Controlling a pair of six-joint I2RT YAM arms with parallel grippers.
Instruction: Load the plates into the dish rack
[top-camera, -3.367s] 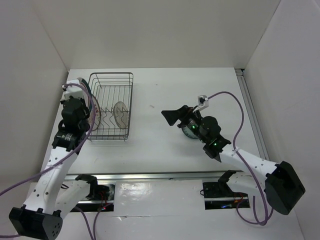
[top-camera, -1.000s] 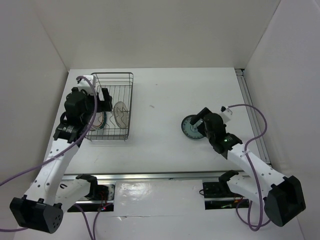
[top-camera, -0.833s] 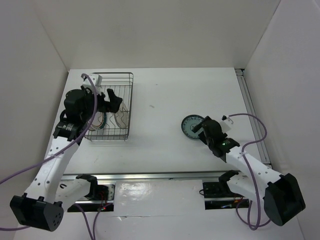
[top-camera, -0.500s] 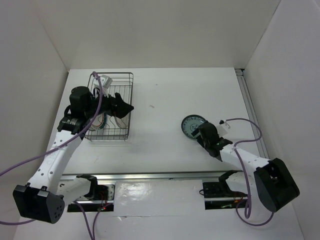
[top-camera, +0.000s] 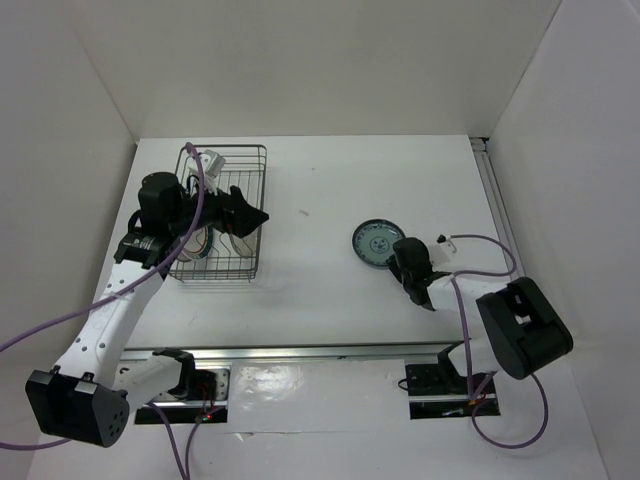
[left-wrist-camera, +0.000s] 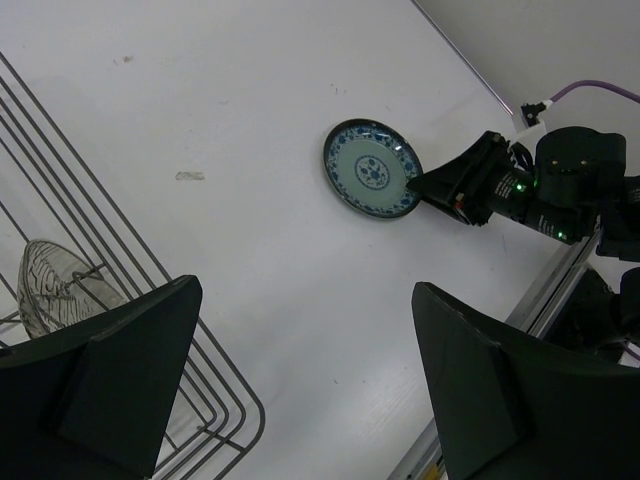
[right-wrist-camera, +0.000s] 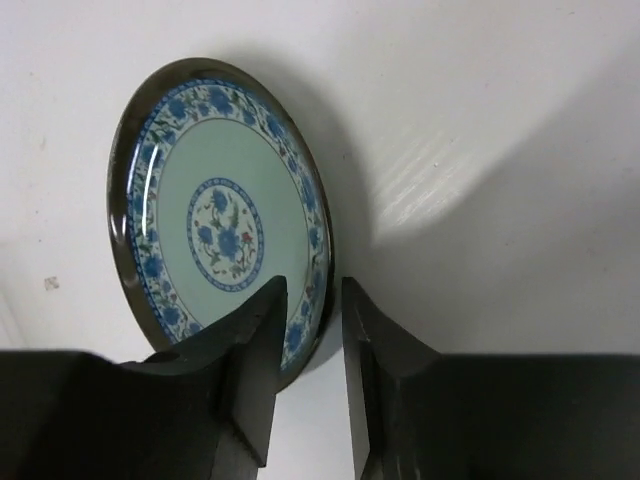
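My right gripper (right-wrist-camera: 314, 300) sits low at the near edge of the blue-green plate (right-wrist-camera: 215, 215), its two dark fingers (right-wrist-camera: 250, 350) drawn close together with the plate's rim in the narrow gap between them. One finger lies over the patterned face, the other behind the rim. I cannot tell whether they are pressing on it. The plate is on the white table (top-camera: 330, 180), well to the right of the dish rack (top-camera: 222, 150).

My left gripper (left-wrist-camera: 300, 300) hangs over the right side of the dish rack, fingers spread wide, holding nothing. Inside the rack, below that gripper, a small grey plate (left-wrist-camera: 50, 290) stands on edge among the wires.

Plain white walls rise behind the dish rack and to both sides. Purple cables trail from both arms
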